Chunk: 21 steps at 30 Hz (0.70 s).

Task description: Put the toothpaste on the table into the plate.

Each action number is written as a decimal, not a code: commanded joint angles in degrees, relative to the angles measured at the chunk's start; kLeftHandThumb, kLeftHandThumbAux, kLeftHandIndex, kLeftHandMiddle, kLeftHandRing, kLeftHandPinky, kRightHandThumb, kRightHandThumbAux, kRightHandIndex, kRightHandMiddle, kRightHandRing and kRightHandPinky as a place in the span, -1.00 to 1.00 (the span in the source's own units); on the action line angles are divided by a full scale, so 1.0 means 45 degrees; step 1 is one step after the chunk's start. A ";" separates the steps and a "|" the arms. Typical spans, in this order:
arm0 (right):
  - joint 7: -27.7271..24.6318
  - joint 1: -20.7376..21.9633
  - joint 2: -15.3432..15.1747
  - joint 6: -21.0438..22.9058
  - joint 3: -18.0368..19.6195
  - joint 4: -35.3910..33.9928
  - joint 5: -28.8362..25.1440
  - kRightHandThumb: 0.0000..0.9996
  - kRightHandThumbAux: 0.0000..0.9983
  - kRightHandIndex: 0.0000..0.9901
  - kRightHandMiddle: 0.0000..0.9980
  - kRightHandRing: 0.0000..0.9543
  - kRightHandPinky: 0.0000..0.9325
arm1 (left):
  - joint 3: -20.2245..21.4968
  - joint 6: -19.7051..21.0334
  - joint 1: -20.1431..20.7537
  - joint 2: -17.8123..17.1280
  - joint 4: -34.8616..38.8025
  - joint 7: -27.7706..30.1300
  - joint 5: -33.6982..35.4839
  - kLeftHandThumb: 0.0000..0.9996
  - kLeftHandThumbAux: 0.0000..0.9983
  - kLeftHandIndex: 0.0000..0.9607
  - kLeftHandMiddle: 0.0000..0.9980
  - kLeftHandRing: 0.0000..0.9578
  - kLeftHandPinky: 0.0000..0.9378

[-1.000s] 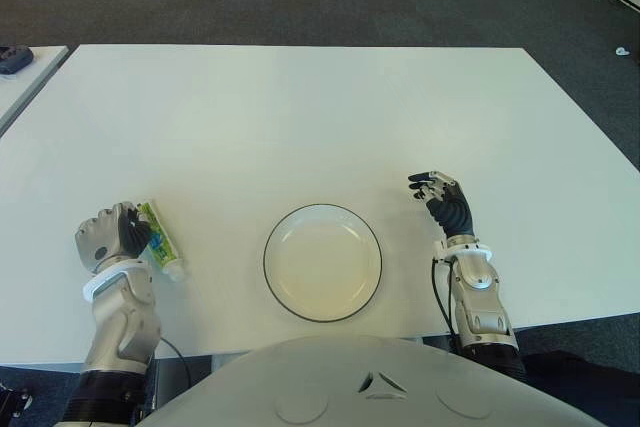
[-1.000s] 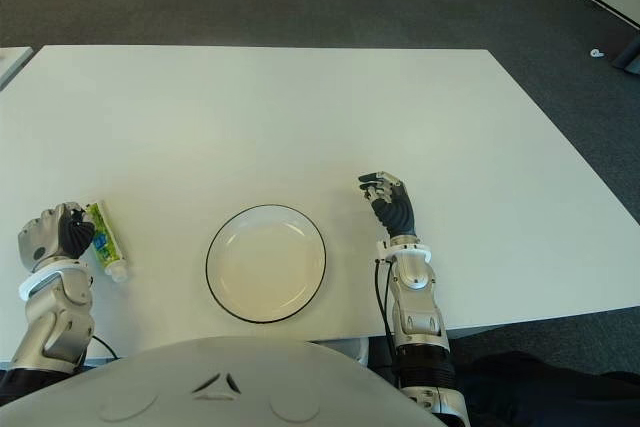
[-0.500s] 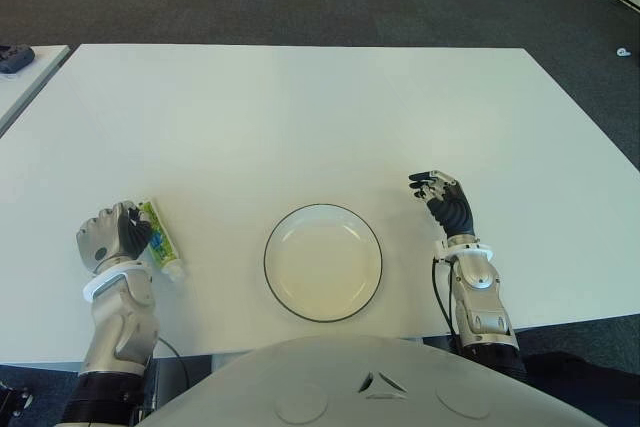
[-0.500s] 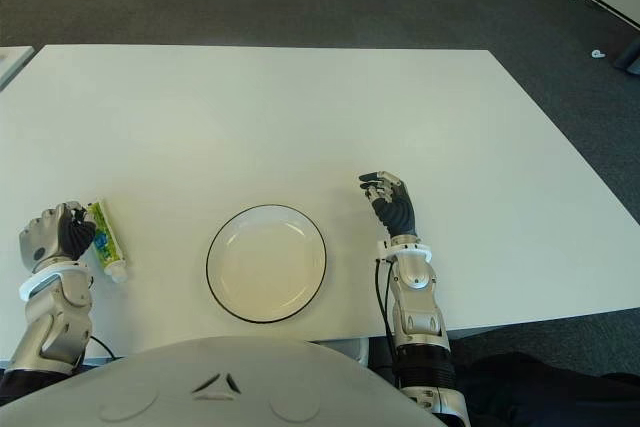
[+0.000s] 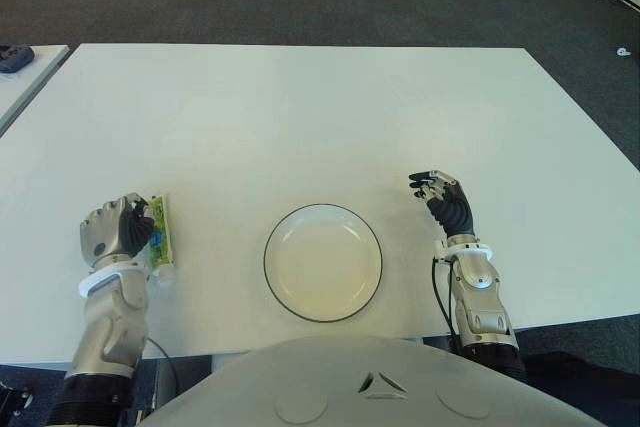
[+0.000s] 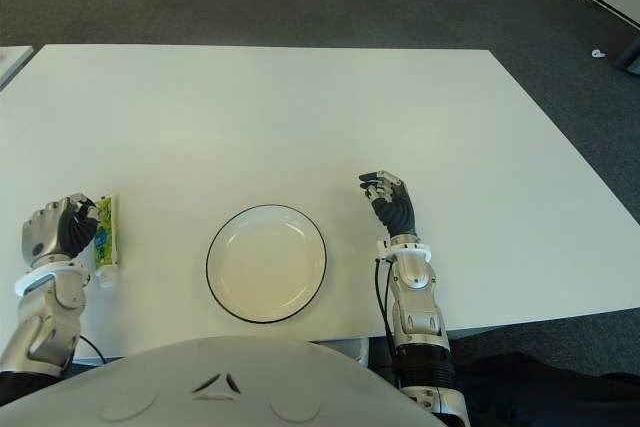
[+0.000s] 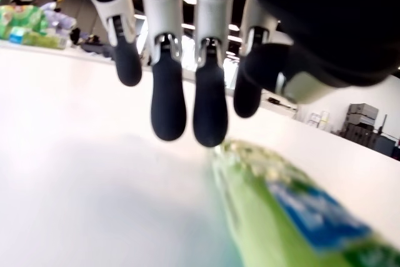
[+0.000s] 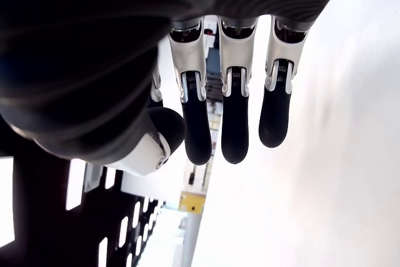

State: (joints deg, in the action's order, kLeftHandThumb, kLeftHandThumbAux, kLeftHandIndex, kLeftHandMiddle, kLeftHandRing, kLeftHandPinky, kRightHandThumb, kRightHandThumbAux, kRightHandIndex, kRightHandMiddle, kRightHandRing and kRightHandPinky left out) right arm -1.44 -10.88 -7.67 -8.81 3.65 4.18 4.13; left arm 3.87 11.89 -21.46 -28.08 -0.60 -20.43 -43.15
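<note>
— Looking at the lower left of the frame: where's the toothpaste [image 5: 157,232]?

— Flat on the white table [image 5: 300,117], just beside the left hand [image 5: 115,233], whose curled fingers [image 7: 169,101] hang over it, clasping nothing. Green-and-blue label, writing unreadable.

— And the rest?

— Plate [image 5: 322,262] at lower centre; the right hand [image 5: 443,199] right of it, fingers loosely apart, empty.

table [image 5: 300,117]: matt white, smooth | plate [image 5: 276,230]: glossy, dark-rimmed | toothpaste [image 5: 159,230]: glossy plastic
</note>
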 commanded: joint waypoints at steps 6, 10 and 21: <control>-0.0032 0.0190 0.0086 0.0288 -0.0102 0.0143 -0.0068 0.38 0.47 -0.15 -0.23 -0.23 -0.21 | 0.0543 -0.2536 -0.0140 -0.2361 -0.0096 -0.0451 -0.0236 0.48 -0.09 -0.62 -0.42 -0.36 -0.27; 0.0010 0.0232 0.0138 0.0214 -0.0136 0.0229 -0.0057 0.38 0.46 -0.15 -0.21 -0.23 -0.21 | 0.0747 -0.3142 -0.0234 -0.2854 -0.0159 -0.0389 -0.0149 0.48 -0.11 -0.71 -0.54 -0.45 -0.36; 0.0185 0.0370 0.0257 0.0171 -0.0251 0.0421 0.0075 0.38 0.47 -0.15 -0.19 -0.23 -0.22 | 0.2114 -0.5657 -0.0854 -0.5832 0.0962 0.0313 -0.0890 0.33 -0.21 -0.93 -0.81 -0.78 -0.72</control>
State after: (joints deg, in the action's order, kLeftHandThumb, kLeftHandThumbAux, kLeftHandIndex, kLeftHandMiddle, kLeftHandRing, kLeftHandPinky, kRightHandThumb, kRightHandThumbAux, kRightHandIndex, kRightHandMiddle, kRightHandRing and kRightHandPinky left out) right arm -0.83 -10.22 -7.11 -8.80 3.05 5.08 4.31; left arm 12.94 -10.63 -25.74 -50.91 4.40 -20.15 -45.34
